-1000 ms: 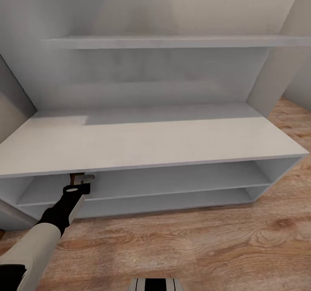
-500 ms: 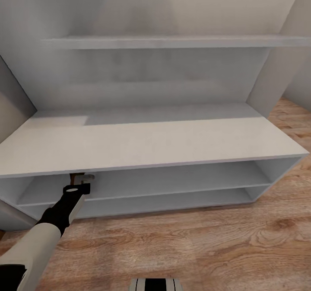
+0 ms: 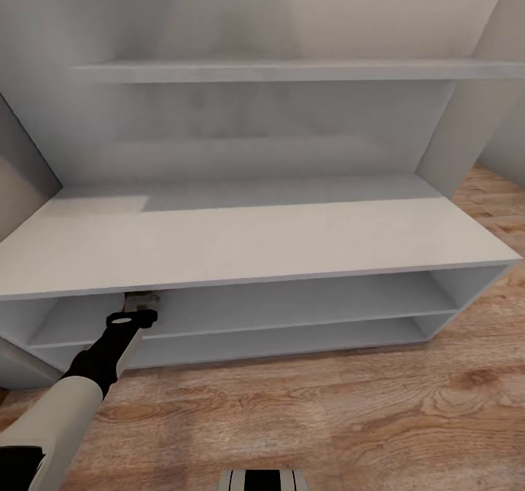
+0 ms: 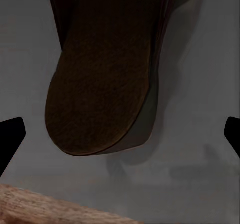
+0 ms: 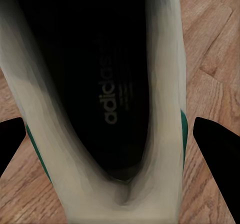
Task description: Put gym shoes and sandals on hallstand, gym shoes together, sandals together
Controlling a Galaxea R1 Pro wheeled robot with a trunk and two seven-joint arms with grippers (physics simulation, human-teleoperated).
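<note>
Our hallstand point(image 3: 240, 243) takes up most of the head view, sitting on the wood floor point(image 3: 328, 418). Our left gripper point(image 3: 140, 303) is poked into its upper low shelf, jaws spread wide, with a brown sandal point(image 4: 100, 79) lying free on the grey shelf board. Our right gripper point(image 5: 120, 144) has its fingers apart around a white gym shoe point(image 5: 107, 109) above the planks.

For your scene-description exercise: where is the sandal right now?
The sandal lies on a grey shelf of the hallstand, between the open fingers of the left gripper, which reaches under the rack's top at its left end in the head view.
</note>
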